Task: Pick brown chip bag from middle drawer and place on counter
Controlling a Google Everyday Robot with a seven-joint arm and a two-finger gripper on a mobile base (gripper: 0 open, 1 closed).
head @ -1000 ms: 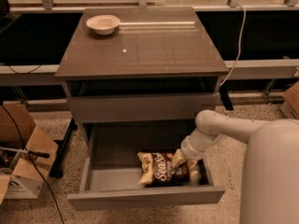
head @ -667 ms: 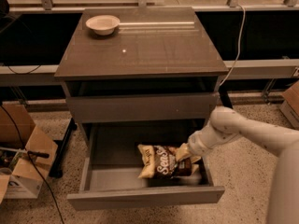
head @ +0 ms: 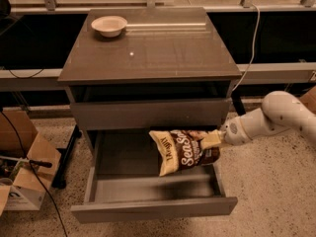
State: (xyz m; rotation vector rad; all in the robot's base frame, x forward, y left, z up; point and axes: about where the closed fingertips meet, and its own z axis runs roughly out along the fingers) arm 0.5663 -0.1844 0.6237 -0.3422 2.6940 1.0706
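The brown chip bag [head: 183, 149], dark brown with cream ends and white script, hangs in the air above the open middle drawer [head: 153, 205], just below the closed drawer front above it. My gripper [head: 211, 140] is shut on the bag's right end, and the white arm reaches in from the right. The bag hangs tilted, its left end drooping. The counter [head: 158, 53] lies above, smooth grey-brown.
A white bowl [head: 109, 25] sits at the counter's back left. A closed drawer front [head: 150, 113] lies between counter and open drawer. Cardboard boxes [head: 22, 174] and cables stand on the speckled floor at left. A rail runs behind the cabinet.
The bag has been lifted out of the drawer's bottom and now hangs above it. My arm has pulled up and to the right with it.
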